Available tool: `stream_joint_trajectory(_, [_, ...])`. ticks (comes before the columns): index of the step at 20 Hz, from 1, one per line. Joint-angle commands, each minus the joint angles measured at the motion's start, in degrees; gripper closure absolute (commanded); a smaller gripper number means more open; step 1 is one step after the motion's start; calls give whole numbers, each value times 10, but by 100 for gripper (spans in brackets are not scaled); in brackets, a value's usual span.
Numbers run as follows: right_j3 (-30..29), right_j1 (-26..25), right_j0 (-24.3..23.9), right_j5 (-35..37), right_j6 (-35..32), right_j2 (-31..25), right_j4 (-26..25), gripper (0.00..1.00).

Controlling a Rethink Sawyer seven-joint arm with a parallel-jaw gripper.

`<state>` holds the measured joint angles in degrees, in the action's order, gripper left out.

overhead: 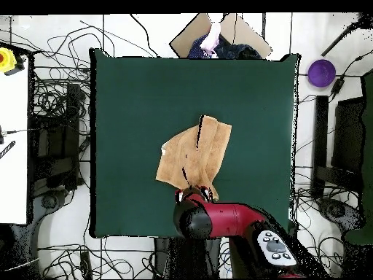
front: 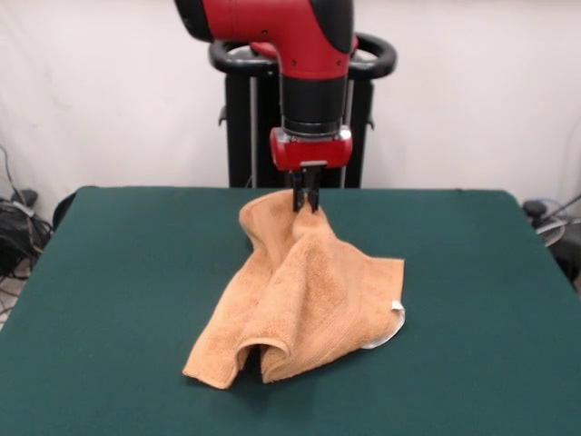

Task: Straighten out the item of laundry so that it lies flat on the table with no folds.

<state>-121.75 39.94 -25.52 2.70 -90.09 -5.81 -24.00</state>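
The item of laundry (front: pixel 304 295) is an orange-tan terry towel lying bunched and folded near the middle of the dark green table (front: pixel 109 300). Its far edge is pulled up into a peak, and my gripper (front: pixel 305 202) is shut on that raised edge. The near edge curls under in a roll, and a small white tag (front: pixel 397 309) shows at its right side. In the overhead view the towel (overhead: pixel 198 149) lies crumpled on the table (overhead: pixel 131 102), with the red arm's head (overhead: pixel 195 213) covering its edge nearest the robot; the gripper itself is hidden there.
Green felt lies open on all sides of the towel. A cardboard box (overhead: pixel 218 36) with dark cloth sits beyond the table's far edge in the overhead view, and cables (overhead: pixel 51 109) cover the floor around it.
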Motion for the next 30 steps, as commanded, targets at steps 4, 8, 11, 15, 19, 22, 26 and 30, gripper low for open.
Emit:
stream_joint_trajectory(4, [28,-4,3,55,-77,-9,27,100])
stream_joint_trajectory(8, [28,-1,4,57,-77,-10,28,100])
stream_joint_trajectory(11, [30,-4,5,56,-77,-9,28,100])
stream_joint_trajectory(15, [30,-5,4,55,-77,-9,27,100])
stream_joint_trajectory(19, [32,-8,7,54,-78,-7,27,100])
stream_joint_trajectory(22, [33,-10,7,52,-78,-7,27,100])
stream_joint_trajectory(26, [32,-9,6,53,-77,-8,26,100])
stream_joint_trajectory(30, [35,-8,9,56,-71,-7,21,0])
